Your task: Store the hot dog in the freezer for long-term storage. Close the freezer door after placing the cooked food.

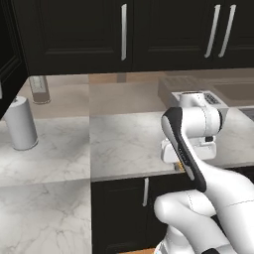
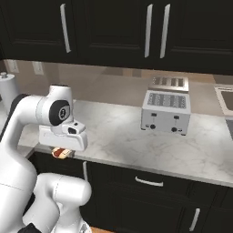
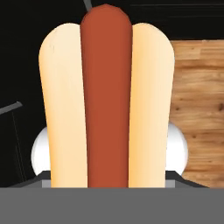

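Marble table point(image 2: 136, 132) under black cabinets point(image 2: 113, 27) carries a toaster point(image 2: 166, 111). At its front edge the gripper point(image 2: 63, 152) grasps the hot dog point(image 3: 106, 100), which hangs over wooden floor point(image 3: 199, 109). A loose grip during travel would likely drop it; no freezer is nearby.

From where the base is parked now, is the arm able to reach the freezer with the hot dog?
Probably not. The gripper holds the hot dog at the edge of the counter, facing black cabinets and a toaster; the base likely has to drive first.
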